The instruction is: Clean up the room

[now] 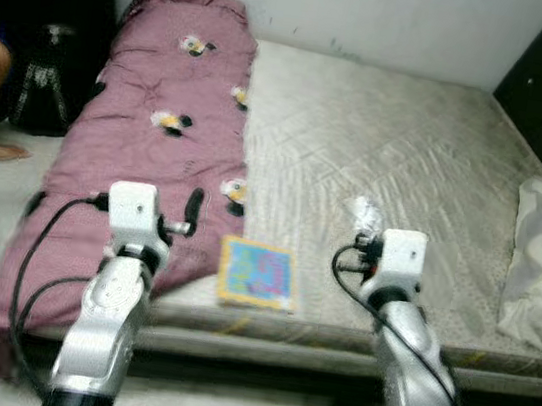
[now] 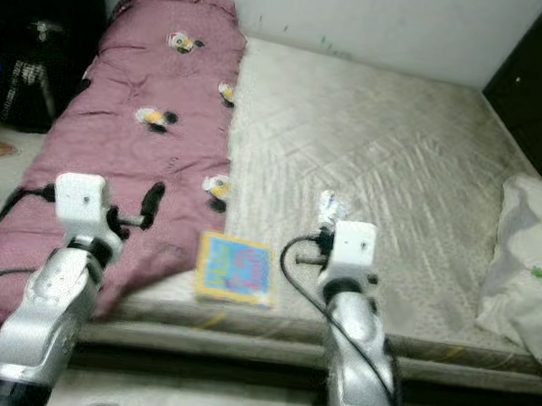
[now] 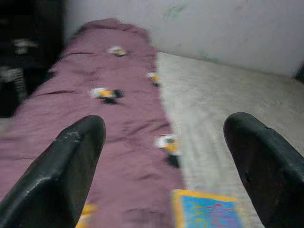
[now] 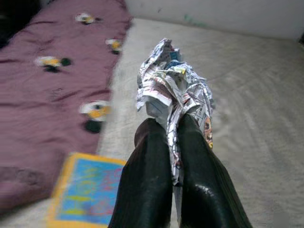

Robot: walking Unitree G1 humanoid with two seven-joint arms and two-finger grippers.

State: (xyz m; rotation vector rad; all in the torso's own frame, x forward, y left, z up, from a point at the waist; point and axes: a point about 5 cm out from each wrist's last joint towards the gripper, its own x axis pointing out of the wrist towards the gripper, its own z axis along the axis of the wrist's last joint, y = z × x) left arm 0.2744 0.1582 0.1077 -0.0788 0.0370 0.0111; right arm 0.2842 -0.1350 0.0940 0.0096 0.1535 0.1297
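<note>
Fingers [image 4: 156, 156] clamped — crumpled wrapper [image 4: 173, 85] aloft

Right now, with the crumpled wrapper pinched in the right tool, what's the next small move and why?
Probably lift the right tool clear of the mattress and carry the wrapper off to a bin. Its fingers are shut on it. The book near the edge could be next for the open left tool.
</note>
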